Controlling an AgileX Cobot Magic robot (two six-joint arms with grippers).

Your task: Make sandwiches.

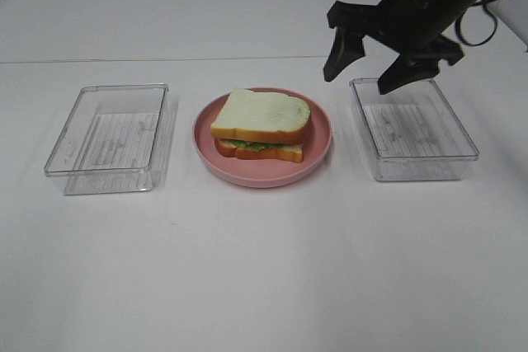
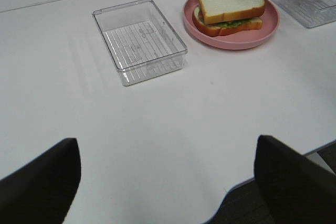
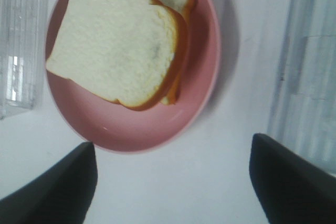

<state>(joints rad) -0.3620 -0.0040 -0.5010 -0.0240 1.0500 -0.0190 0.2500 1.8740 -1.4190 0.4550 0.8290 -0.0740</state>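
Exterior high view: you see the sandwich (image 1: 262, 125) stacked on the pink plate (image 1: 318, 158), mid-table, between two clear trays.
Stack: top bread slice (image 3: 118, 59) sits skewed over the bottom slice; green lettuce (image 2: 231, 23) peeks at the edge. Bacon & cheese not clearly visible.
Progress: looks assembled, judging by the lidded stack. Both trays hold no food, so nothing seems left to add.
Left to do: maybe square up the top slice, then pull arms clear. Your call.
Right gripper (image 1: 367, 59): jaws spread wide, nothing in them, hanging above the table between plate and right tray (image 1: 462, 154).
Left gripper (image 2: 168, 182): jaws wide apart, holding nothing, raised over the near table edge, well away from the plate.
Left tray (image 1: 62, 162): sits just beside the plate, no contents.
Surface: plain white table (image 1: 264, 269), matte, no clutter.
Room: pale wall or panel behind the table; darker floor shows past the table edge in left wrist view.
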